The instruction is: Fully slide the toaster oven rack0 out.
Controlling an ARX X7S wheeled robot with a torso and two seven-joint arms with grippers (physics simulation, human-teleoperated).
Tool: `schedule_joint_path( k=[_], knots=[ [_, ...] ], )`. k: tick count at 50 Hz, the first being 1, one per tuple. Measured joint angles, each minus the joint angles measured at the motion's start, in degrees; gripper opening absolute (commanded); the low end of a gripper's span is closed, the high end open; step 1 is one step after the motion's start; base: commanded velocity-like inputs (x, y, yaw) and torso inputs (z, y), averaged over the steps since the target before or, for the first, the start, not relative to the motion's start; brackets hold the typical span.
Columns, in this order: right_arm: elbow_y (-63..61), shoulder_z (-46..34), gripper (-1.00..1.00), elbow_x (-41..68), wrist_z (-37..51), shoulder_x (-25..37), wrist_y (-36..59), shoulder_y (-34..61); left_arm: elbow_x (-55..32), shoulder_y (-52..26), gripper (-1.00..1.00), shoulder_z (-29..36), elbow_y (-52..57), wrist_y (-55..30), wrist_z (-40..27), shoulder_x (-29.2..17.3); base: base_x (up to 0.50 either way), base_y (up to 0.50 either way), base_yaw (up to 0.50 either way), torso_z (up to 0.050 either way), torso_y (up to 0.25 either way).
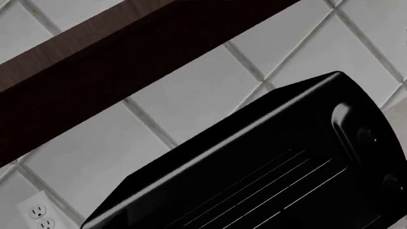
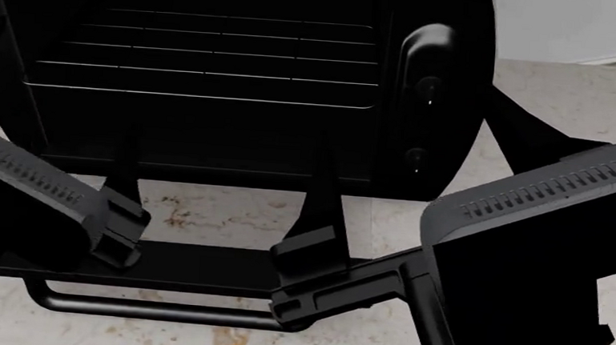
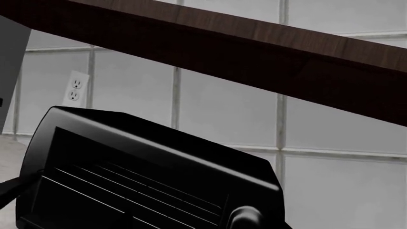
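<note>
Speckled counter (image 2: 209, 214) bears toaster oven (image 2: 446, 12) (door down), rack0 (image 2: 208, 62) inside

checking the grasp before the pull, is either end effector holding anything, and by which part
Nothing is visibly held. In the head view both arms hang over the open door, and the rack sits untouched inside the toaster oven. End effector fingers are not clear.

**Gloss, wire, tile and wood grain**

The toaster oven (image 2: 228, 71) has a glossy black shell that looks like smooth plastic or enamel, catching soft highlights along its rounded edges. Inside it, the rack0 (image 2: 213, 62) is thin pale wire with a metallic look. The counter (image 2: 209, 211) appears as pale speckled stone with rusty flecks. Behind, the wall tiles (image 3: 222, 109) look smooth and satin grey-white. The cabinet underside (image 3: 254, 43) shows dark wood grain.
</note>
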Motion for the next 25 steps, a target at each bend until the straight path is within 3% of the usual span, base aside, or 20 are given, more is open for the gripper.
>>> schedule_joint_path(
  k=[12,25],
  knots=[
    [-0.47,1.35,1.00,0.07,-0.38,1.17,-3.49,-3.60,18.77,-11.94,1.00,31.22,-15.08,3.87,8.63,-1.15,0.00,0.00,0.00,0.000,0.000],
    [-0.84,2.60,1.00,0.79,-0.32,2.48,-6.21,-6.01,29.11,-19.42,1.00,50.27,-31.68,9.26,15.14,2.46,0.00,0.00,0.00,0.000,0.000]
  ],
)
